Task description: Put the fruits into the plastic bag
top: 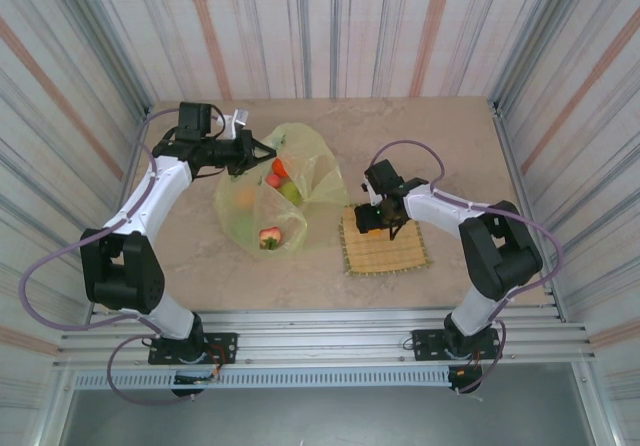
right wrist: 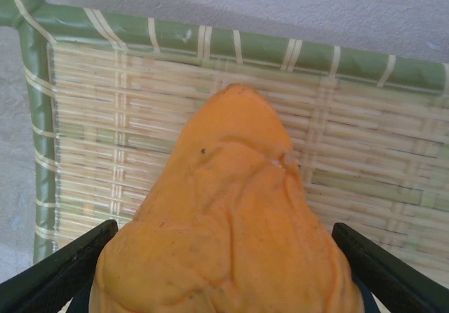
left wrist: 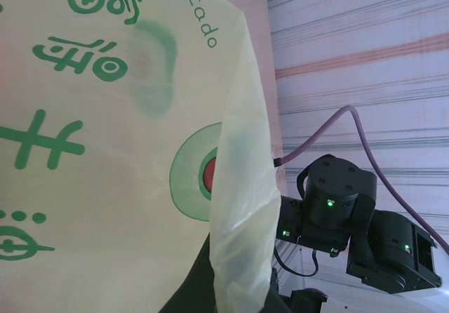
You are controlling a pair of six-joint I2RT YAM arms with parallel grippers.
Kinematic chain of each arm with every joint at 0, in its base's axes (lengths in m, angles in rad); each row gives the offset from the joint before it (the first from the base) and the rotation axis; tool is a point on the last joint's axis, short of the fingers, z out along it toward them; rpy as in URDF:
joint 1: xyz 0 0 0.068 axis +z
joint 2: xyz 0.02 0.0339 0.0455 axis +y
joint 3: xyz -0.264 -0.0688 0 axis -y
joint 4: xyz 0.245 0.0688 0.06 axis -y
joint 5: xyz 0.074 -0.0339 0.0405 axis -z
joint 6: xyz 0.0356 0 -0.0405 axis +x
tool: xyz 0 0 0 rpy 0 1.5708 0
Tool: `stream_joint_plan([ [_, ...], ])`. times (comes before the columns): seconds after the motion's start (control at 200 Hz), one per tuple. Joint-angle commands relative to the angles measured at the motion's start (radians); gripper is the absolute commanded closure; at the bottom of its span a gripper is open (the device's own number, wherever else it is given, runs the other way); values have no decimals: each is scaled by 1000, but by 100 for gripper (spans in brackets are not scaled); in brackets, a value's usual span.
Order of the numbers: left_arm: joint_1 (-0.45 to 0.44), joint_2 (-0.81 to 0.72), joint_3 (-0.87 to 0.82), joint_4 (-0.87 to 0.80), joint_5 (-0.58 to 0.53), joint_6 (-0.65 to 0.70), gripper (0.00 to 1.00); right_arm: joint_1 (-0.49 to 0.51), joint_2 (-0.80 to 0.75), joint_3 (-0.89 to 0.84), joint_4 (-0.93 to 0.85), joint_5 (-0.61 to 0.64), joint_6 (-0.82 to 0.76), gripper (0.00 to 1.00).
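The yellow-green plastic bag lies left of centre, and my left gripper is shut on its far rim, holding the mouth up. Its printed film hangs close before the left wrist camera, a twisted strip running down into my left gripper. Inside the bag I see a strawberry, a red apple, an orange and a green fruit. My right gripper is low over the straw mat, closing on a wrinkled orange that bulges between both fingers.
The woven mat with its green border lies under the wrinkled orange. The right arm's joints show beyond the bag's edge in the left wrist view. Striped walls close in the beige table on three sides.
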Motion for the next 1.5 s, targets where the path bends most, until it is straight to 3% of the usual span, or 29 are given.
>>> stream_joint_plan([
  [0.0,12,-8,-7,-3,12,-3,100,6,20,27,-12,22,-13,24],
  [0.271,11,-10,-7,-3,11,-3,100,6,-22,23,-20,48,-14,32],
  [0.666,10,-11,-7,-3,9,-2,100,7,-227,-17,-12,75,-34,36],
  [1.002,8,-13,-7,-3,8,-3,100,66,-419,-101,165,-95,-60,37],
  [1.493,7,-16,-8,-3,7,-2,100,276,-280,-27,275,-158,-133,37],
])
